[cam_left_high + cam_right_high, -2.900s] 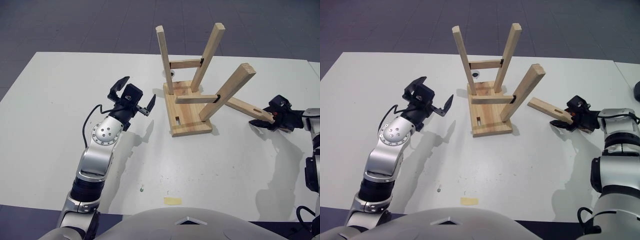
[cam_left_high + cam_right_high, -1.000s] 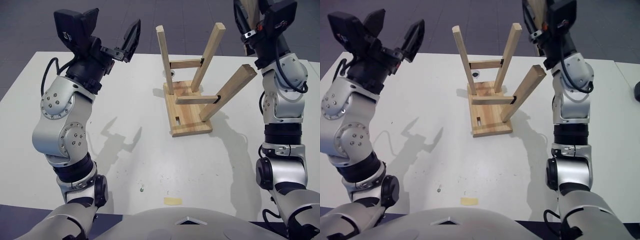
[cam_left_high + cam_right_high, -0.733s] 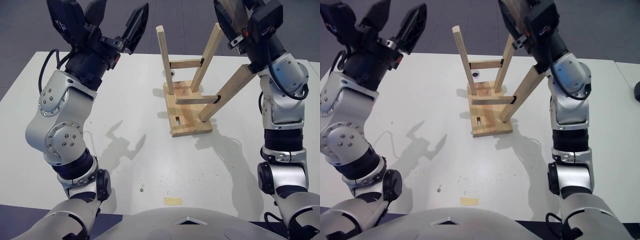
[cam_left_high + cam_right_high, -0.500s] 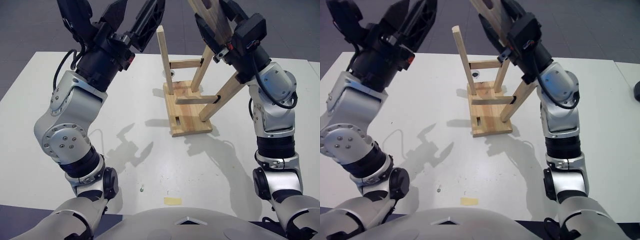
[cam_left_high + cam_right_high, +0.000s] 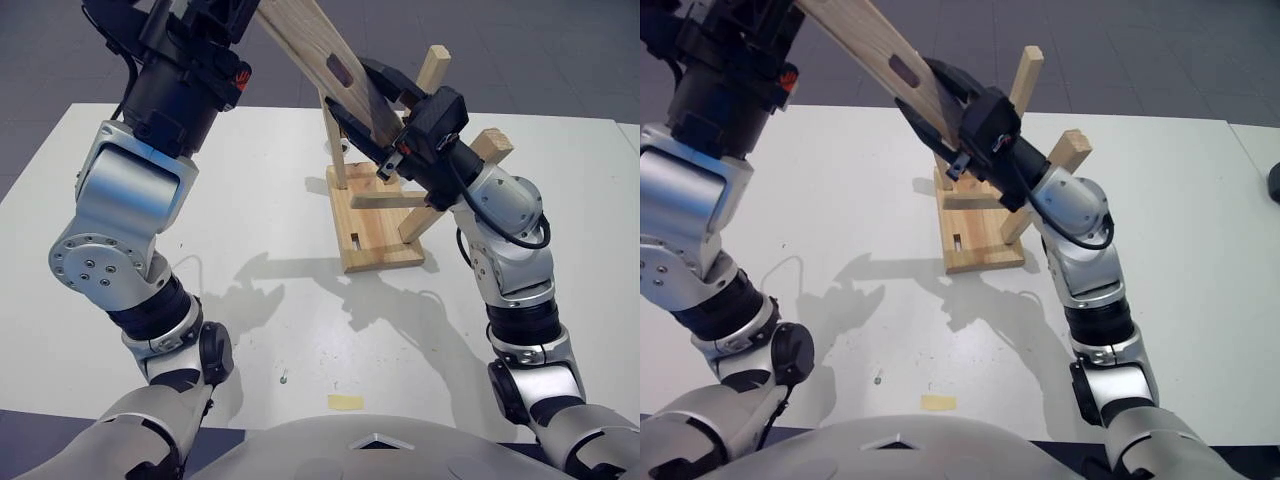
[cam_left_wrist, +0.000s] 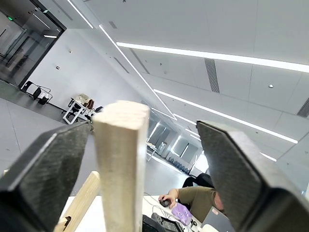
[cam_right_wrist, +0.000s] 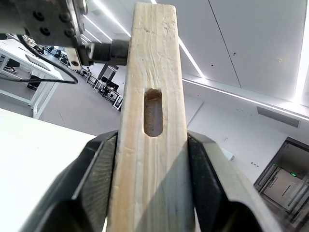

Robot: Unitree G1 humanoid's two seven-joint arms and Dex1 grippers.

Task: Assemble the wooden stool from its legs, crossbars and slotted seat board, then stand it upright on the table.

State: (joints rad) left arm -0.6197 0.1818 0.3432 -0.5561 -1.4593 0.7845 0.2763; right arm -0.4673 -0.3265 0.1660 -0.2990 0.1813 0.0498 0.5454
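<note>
**Wooden stool part-built and upside down, a loose leg gripped above it**

The right end effector is clamped on the loose leg, with a black finger pressed flat against each side of it. The grip sits just below an oval slot cut into the leg's face. The leg is a squared bar of pale, straight-grained wood. It slants through the air from this grip up to the left end effector. There the cut end of the leg stands between two dark, wedge-shaped fingers that are spread wide and do not pinch it.

The right forearm slopes up and inward from the robot's right, crossing in front of the stool. The left arm stands tall on the robot's left, bent at the elbow, with its wrist at the top edge of the head views.

Below them, the seat board lies flat on the white tabletop, with a small rectangular slot showing in its upward face. Three legs rise from the board, leaning a little. A crossbar of the same light wood joins two of them. A small yellow slip lies near the tabletop's front edge, well apart from the stool.
</note>
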